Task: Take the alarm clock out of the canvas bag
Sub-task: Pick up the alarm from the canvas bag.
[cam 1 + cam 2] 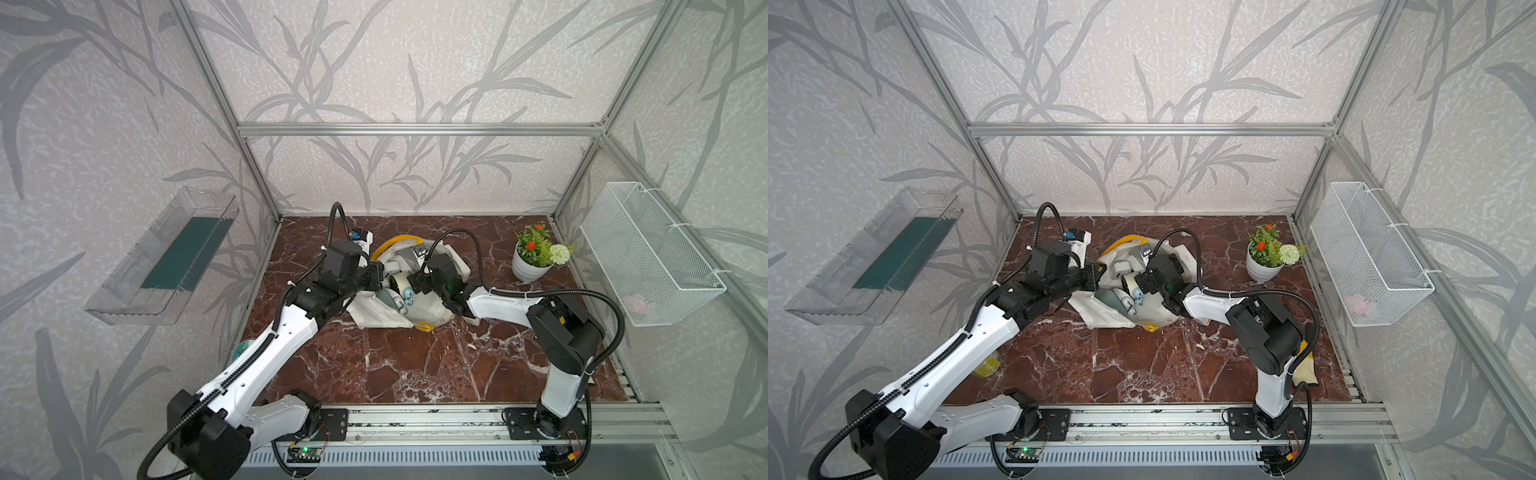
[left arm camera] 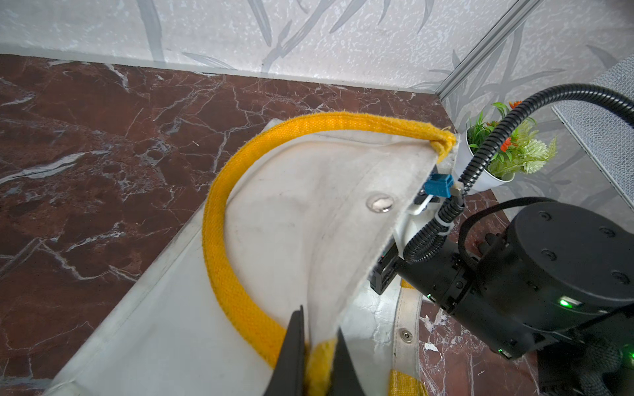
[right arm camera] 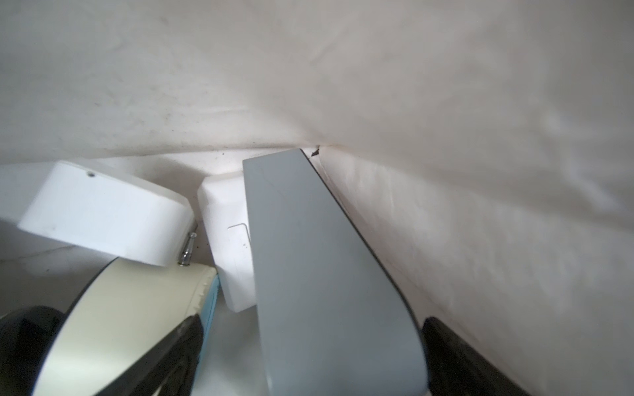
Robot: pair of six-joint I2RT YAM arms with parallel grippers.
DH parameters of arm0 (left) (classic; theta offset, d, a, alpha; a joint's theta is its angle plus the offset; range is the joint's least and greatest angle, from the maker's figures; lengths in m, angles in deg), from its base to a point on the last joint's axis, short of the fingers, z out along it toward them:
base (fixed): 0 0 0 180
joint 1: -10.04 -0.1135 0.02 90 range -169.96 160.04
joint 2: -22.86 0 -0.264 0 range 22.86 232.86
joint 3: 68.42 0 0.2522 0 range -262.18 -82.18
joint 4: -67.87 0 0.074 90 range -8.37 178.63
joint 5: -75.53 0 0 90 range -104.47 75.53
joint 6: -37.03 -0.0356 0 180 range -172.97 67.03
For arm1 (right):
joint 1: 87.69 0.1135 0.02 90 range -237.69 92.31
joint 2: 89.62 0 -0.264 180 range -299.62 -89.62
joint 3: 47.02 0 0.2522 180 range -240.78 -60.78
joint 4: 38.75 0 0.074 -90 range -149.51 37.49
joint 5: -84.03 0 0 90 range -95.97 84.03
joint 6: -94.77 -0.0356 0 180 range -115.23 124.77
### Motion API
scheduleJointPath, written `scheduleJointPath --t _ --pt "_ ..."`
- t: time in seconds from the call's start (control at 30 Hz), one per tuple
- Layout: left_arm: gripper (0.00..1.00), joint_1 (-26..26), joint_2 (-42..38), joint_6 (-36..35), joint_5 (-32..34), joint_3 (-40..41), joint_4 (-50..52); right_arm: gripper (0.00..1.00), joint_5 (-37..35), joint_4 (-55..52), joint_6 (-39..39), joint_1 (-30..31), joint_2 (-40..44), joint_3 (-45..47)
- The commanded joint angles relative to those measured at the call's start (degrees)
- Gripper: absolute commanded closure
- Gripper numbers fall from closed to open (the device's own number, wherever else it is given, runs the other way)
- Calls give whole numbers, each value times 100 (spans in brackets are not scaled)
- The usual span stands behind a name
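Both top views: cream-white canvas bag (image 1: 419,316) (image 1: 1100,309) w/ yellow straps lies slumped mid-way across the red-brown marble tabletop (image 1: 415,365). My left claw (image 1: 377,277) is at its rim. My right claw (image 1: 411,286) reaches into its mouth, where a cream round alarm clock (image 1: 400,282) sits inside. Left wrist: left claw pinched tight on the yellow strap handle (image 2: 219,240), bag wall held up. Right wrist: inside the bag, right claw spread wide astride a grey flat-sided block (image 3: 326,274); can't tell if it touches. Cream clock just beside one finger (image 3: 182,339), white round case (image 3: 103,212) behind.
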State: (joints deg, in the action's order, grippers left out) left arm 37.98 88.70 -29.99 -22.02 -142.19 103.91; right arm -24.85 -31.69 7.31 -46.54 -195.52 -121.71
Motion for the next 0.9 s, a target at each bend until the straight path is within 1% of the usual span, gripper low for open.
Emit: scheduleJointPath --t 0.0,0.1,0.2,0.27,0.47,0.57,0.77,0.8,0.87 --pt "100 -15 -114 14 -106 -143 -348 1 -534 94 -255 -89 124 6" --pt "100 -16 -103 22 -123 -125 -371 2 -160 214 -253 -124 161 57" --pt "100 -13 -74 37 -145 -134 -416 5 434 415 -258 -118 150 121" --pt "100 -9 -73 42 -150 -134 -439 7 898 542 -268 -124 129 154" --pt "100 -24 -80 68 -136 -108 -487 15 1754 546 -383 -117 157 224" --pt "100 -34 -80 84 -128 -94 -501 19 1931 563 -440 -123 264 372" --pt "100 -47 -63 114 -56 -75 -497 21 2231 327 -412 -120 564 573" --pt "100 -57 -53 123 -49 -64 -506 22 2157 234 -394 -113 584 560" --pt "100 -57 -46 144 -42 -64 -515 23 1751 -215 -410 -115 575 433"
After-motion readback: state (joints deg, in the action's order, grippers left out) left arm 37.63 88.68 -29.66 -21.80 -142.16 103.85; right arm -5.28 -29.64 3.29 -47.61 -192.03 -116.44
